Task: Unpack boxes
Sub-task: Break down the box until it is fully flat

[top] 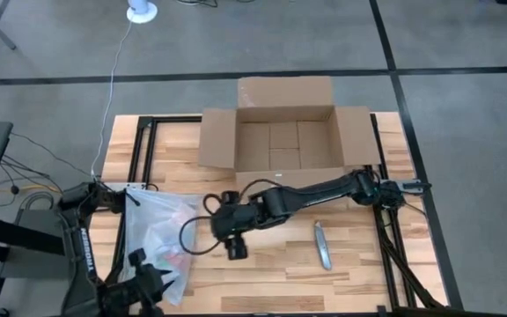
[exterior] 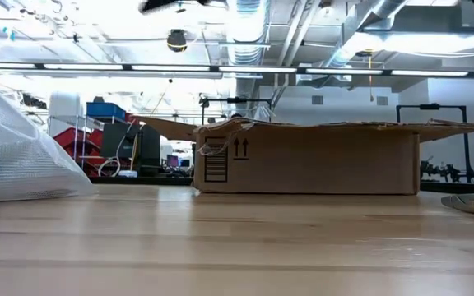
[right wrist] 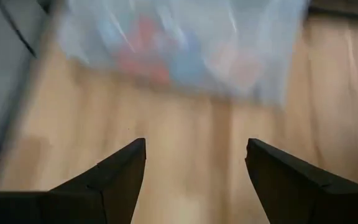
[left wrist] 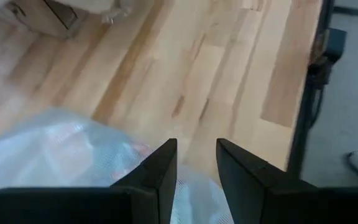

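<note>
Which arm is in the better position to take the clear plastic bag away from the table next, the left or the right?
Probably the left. The left tool hovers over the plastic bag, fingers narrowly parted. The right tool hangs open over bare table beside the bag, with the open box behind it.

- The cardboard box [exterior: 303, 159] is showing two printed upward arrows on its side wall in the low view, near the wall's left corner.
- Just left of those arrows on the same wall, a printed block of stacked horizontal bars is showing, and no words in it are reading clearly.
- No letters, numbers or brand names are reading anywhere else, on the box or around it, except the brand name "TROSSEN" on the left arm.
</note>
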Tool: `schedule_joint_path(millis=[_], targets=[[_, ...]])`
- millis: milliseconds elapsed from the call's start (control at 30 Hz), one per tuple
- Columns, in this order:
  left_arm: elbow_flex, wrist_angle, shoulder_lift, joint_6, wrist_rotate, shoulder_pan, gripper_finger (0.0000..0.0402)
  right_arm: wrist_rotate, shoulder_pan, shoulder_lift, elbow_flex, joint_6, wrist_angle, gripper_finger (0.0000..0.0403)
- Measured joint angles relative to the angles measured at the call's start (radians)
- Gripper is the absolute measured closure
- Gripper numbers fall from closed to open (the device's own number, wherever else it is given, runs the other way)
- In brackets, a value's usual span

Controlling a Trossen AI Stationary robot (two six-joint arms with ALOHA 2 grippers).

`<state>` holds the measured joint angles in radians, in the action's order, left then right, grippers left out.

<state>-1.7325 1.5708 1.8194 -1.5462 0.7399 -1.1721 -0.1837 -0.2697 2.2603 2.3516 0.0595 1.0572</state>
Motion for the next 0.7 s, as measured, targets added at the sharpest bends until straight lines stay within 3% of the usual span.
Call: schedule_joint_path(millis=[267, 467, 700], targets=[[0.0, -0.034, -0.03, 0.171, 0.01, 0.13, 0.0304, -0.051, -0.028, -0.034, -0.001, -0.006, 0.371, 0.0143], [0.0, -0.195, -0.1, 0.362, 0.011, 0.257, 0.0304, -0.081, -0.016, -0.058, -0.02, -0.104, 0.473, 0.0143], [0.0, -0.257, -0.149, 0.559, -0.012, 0.432, 0.0304, -0.086, 0.116, -0.101, -0.022, -0.197, 0.486, 0.0143]])
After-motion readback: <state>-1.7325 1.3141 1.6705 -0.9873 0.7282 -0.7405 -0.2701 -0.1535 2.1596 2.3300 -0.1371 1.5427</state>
